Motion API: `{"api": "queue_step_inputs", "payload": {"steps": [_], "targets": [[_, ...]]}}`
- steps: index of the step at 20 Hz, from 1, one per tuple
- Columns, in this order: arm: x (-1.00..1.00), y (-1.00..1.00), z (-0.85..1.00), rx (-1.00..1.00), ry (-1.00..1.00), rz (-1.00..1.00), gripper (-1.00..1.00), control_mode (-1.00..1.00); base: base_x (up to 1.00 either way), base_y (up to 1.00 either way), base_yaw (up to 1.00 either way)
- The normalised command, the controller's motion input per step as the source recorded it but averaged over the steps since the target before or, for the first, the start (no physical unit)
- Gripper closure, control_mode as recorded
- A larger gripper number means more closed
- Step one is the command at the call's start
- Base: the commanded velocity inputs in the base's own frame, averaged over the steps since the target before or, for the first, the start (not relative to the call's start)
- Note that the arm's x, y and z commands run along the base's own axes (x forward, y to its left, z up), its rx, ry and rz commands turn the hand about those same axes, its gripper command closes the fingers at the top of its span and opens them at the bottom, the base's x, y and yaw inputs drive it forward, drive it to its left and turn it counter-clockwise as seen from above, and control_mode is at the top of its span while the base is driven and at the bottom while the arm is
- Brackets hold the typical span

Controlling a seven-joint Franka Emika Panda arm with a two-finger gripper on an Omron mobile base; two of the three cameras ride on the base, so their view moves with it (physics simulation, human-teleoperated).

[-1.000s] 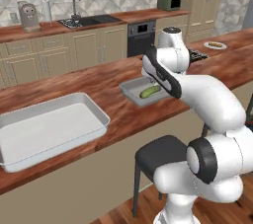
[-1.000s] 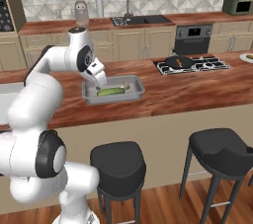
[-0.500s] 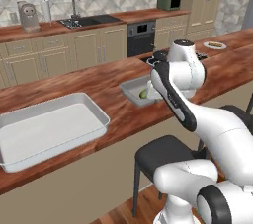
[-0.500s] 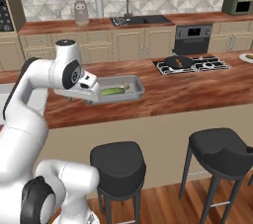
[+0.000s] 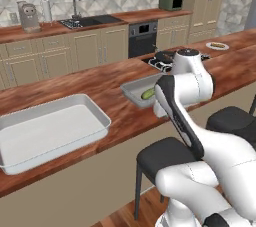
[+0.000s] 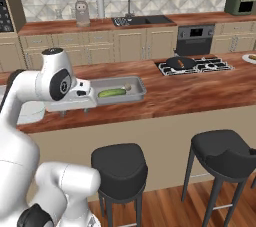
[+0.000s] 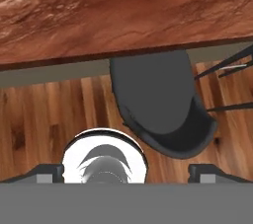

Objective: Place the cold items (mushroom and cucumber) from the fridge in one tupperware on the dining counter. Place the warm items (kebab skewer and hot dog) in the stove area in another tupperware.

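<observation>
Overhead, dining counter [image 5: 100, 91] holds tupperware [image 5: 50, 131].

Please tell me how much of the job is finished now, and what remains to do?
Done: the cucumber and the mushroom lie in the small grey tupperware on the dining counter. In hand: nothing; the gripper has open, empty jaws and looks down at a stool. Left: the big white tupperware holds nothing. The kebab skewer and hot dog cannot be made out.
</observation>
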Motion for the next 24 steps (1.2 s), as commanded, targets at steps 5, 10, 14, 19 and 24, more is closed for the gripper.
{"api": "queue_step_inputs", "payload": {"steps": [5, 10, 14, 19, 24], "targets": [[-0.65, -0.02, -0.13, 0.0, 0.0, -0.09, -1.0, -1.0, 0.0, 0.0, 0.0], [-0.44, 0.11, -0.1, 0.09, 0.01, -0.4, -1.0, -1.0, 0.0, 0.0, 0.0], [0.04, -0.12, -0.21, 0.11, 0.07, -0.14, -1.0, -1.0, 0.0, 0.0, 0.0], [0.0, 0.0, 0.0, 0.0, 0.0, 0.0, -1.0, -1.0, 0.0, 0.0, 0.0], [-0.01, 0.0, 0.0, 0.0, 0.0, 0.0, -1.0, 1.0, -0.35, 0.05, 0.0]]}}
